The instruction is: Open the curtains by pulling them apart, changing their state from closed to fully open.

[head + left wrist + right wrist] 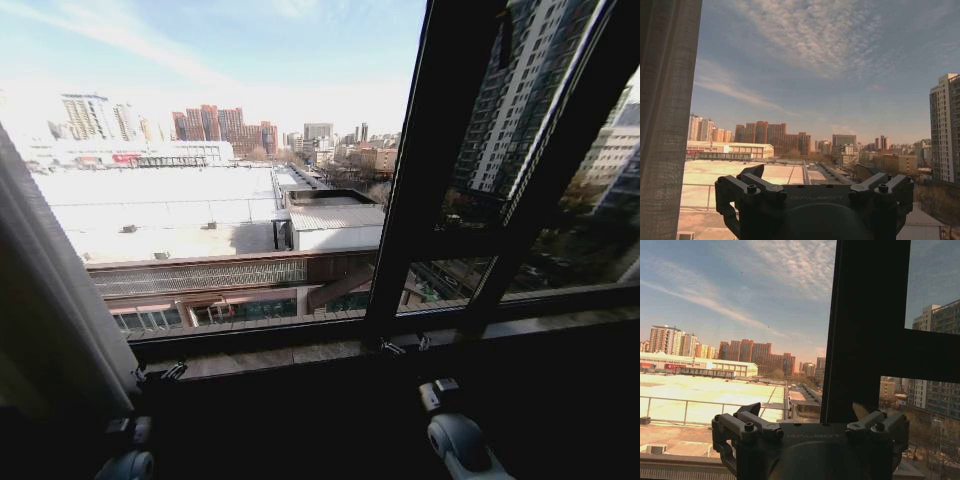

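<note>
Only one of the curtains shows: a sheer, cream-white panel of narrow vertical pleats, bunched at the far left of the black window frame, its weave visible as a fine mesh in the left wrist view. That frame is smooth and dark, with one thick upright bar and thinner slanted bars to its right; below it runs a flat sill.

Two pincers sit low in front of the sill. The left pincer hangs just beside the curtain's lower edge, apart from the cloth; from its wrist camera its two dark fingers stand spread wide with nothing between them. The right pincer rests near the foot of the upright bar, its two fingers likewise spread wide and empty, its arm's rounded grey joint below.
</note>
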Controlling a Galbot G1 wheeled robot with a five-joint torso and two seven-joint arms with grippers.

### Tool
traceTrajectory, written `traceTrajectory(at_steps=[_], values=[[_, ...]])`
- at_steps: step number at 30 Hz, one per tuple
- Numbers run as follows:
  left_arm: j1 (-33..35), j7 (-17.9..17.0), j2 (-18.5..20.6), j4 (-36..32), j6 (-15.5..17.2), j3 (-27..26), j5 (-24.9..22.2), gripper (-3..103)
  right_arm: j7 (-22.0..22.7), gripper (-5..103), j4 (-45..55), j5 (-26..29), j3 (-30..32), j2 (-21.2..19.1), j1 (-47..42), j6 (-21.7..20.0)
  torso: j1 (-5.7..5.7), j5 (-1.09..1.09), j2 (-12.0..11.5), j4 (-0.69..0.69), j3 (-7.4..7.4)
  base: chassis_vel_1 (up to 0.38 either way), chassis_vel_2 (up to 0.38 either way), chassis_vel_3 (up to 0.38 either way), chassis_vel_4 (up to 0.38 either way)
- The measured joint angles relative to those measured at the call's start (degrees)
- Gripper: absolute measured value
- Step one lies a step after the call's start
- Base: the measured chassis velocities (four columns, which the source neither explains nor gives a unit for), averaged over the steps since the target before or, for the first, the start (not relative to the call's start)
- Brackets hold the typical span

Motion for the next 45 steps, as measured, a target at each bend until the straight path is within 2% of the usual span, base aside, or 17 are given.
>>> traceTrajectory(at_steps=[12, 21, 45], values=[[-0.02, -0.09, 0.02, 0.0, 0.06, -0.03, 0.0, 100, 0.0, 100, 0.0, 0.0, 0.0, 0.0, 0.0, 0.0, 0.0, -0.01, 0.0, 0.01, 0.0, -0.003, -0.003, 0.006, 0.004], [-0.04, -0.11, 0.03, 0.01, 0.1, -0.03, 0.0, 100, 0.0, 100, 0.0, 0.0, 0.0, 0.0, 0.0, 0.0, 0.0, -0.01, 0.0, 0.0, 0.0, -0.145, -0.142, 0.142, 0.149], [-0.06, -0.11, 0.03, 0.05, 0.11, -0.01, -0.01, 100, 0.0, 100, 0.0, 0.0, 0.0, 0.0, 0.0, 0.0, 0.0, 0.0, 0.0, 0.01, 0.0, -0.336, -0.322, 0.321, 0.324]])
